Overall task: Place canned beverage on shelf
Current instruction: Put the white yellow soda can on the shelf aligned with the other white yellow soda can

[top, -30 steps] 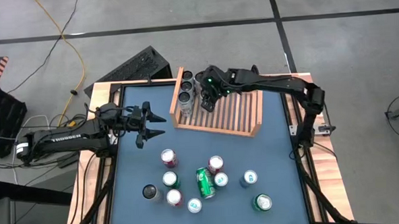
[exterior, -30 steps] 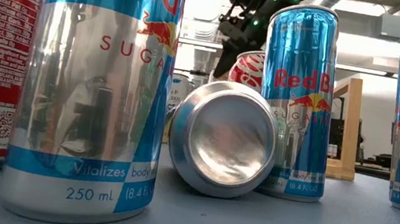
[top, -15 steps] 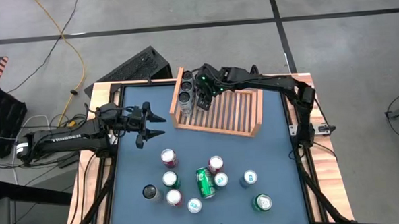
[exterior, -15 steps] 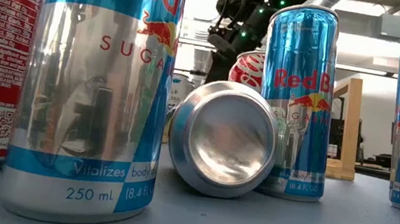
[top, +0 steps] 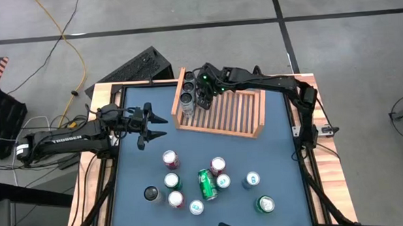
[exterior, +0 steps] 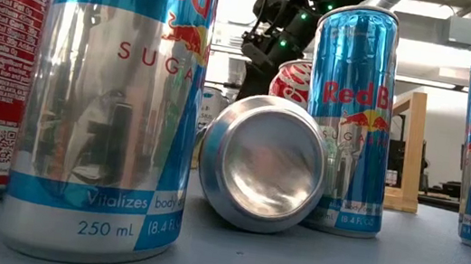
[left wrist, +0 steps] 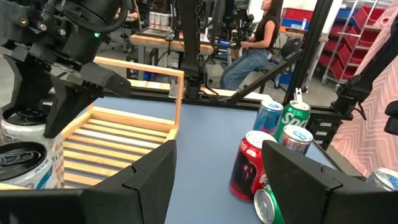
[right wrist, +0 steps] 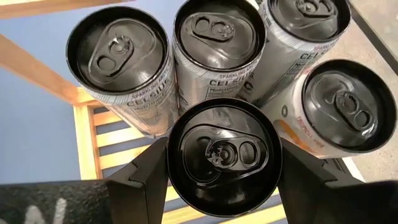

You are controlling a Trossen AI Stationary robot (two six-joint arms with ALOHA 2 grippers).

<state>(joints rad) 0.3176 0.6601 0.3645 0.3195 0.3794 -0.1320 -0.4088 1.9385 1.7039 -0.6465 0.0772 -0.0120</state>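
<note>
Five Celsius cans are showing in the right wrist view: four are standing packed together in the shelf's [top: 222,112] far left corner, and the fifth, a black-topped can [right wrist: 224,155], is sitting clamped between the right gripper's [top: 204,96] fingers [right wrist: 140,180], right against the group. The right arm is reaching from the table's [top: 278,150] right edge across the far side, elbow bent, wrist pointing down over that corner, green light glowing. The shelf is a light wooden slatted tray with raised walls, lying at the table's far edge, slightly skewed. The left gripper [top: 154,126] is hovering over the blue mat near the left edge, just beside the shelf's left wall, fingers spread and holding nothing. Loose cans [top: 204,184] are clustering near the table's front edge, mostly upright, a green can [top: 206,183] lying on its side. Smooth aluminium Red Bull cans [exterior: 346,119] are filling the low view.
</note>
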